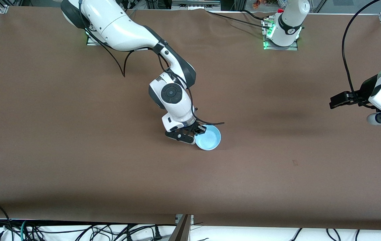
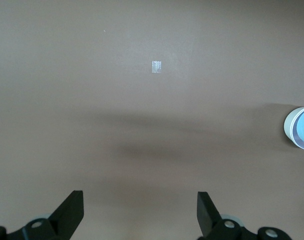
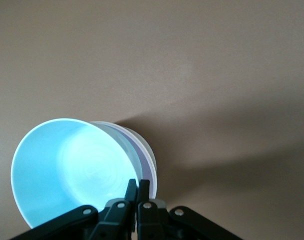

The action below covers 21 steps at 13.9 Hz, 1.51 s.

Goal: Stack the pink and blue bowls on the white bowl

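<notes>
Just below the middle of the front view, the right gripper pinches the rim of the blue bowl, its jaws closed to a thin slit on the wall. The right wrist view shows why the bowl tilts: it is being seated at an angle into the pink bowl, whose edge peeks out beneath, itself nested in the white bowl. The stack sits on the brown bench, so I judge the task nearly finished. At that view's right edge the left gripper waits, its jaws spread wide and empty over bare bench.
</notes>
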Available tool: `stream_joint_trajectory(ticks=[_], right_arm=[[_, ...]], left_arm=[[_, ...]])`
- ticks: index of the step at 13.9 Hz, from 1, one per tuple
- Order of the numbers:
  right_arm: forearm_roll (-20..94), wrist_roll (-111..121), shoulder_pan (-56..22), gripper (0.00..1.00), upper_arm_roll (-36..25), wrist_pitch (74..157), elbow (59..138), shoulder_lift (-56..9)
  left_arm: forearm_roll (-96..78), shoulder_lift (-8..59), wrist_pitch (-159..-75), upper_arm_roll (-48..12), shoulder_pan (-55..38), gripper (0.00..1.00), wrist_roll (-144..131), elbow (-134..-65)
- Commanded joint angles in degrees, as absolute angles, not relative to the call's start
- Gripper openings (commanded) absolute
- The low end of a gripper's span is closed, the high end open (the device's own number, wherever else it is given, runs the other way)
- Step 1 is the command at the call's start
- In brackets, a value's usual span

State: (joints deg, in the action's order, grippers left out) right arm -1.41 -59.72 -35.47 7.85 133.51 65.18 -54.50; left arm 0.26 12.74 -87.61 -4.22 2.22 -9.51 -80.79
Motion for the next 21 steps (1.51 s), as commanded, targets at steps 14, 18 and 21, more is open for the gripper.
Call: stream_joint_trajectory(ticks=[14,18,21], right_arm=[[-1.8,-47.8,-27.5,0.99,7.6,119.6,63.4,-47.0],[5.4,-32.2,-16.0,0.99,7.6,103.2,63.5,-38.9],[5.9,-26.2,-12.0,1.0,7.2,91.1,63.8,-31.2]], left_arm=[[-0.6,13.5,-86.6,-4.0,1.9,1.0,-8.3,-78.9],[-0.6,13.7,-86.6,-4.0,1.9,1.0,-8.3,-78.9],[-0.6,13.7,-86.6,-4.0,1.9,1.0,-8.3,-78.9]])
